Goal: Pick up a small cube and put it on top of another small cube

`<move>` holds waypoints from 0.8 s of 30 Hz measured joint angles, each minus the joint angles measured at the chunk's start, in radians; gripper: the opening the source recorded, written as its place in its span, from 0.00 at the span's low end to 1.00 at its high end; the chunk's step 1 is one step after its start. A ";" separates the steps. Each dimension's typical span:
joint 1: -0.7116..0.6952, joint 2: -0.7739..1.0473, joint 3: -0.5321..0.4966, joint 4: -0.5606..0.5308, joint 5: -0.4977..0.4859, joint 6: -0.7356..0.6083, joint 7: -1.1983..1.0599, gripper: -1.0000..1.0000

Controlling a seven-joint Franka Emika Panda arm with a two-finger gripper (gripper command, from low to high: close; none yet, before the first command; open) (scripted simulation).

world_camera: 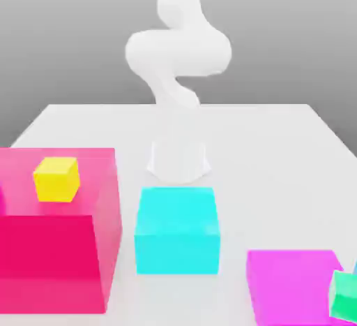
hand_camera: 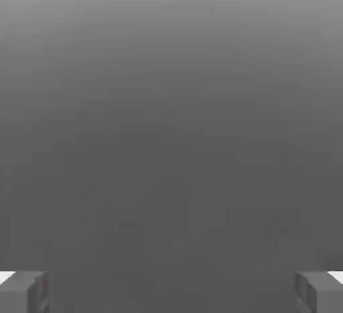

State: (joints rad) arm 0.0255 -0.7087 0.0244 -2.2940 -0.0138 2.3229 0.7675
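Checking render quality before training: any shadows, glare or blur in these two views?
Exterior view: soft and low-detail throughout, arm a nearly featureless white shape; flat even light, no glare; faint shading on the table beside the cyan cube. Hand view: plain grey gradient, lighter at one edge, no shadows or highlights; open gripper fingertips sit at the corners.
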 joint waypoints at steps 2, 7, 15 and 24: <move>0.022 0.077 0.021 0.005 -0.012 0.019 -0.028 0.50; 0.071 0.260 0.073 0.018 -0.040 0.064 -0.093 0.50; 0.149 0.549 0.156 0.037 -0.095 0.135 -0.189 0.50; 0.268 0.877 0.224 0.059 -0.165 0.215 -0.291 0.50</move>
State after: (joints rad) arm 0.2936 0.1683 0.2482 -2.2346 -0.1788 2.5376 0.4762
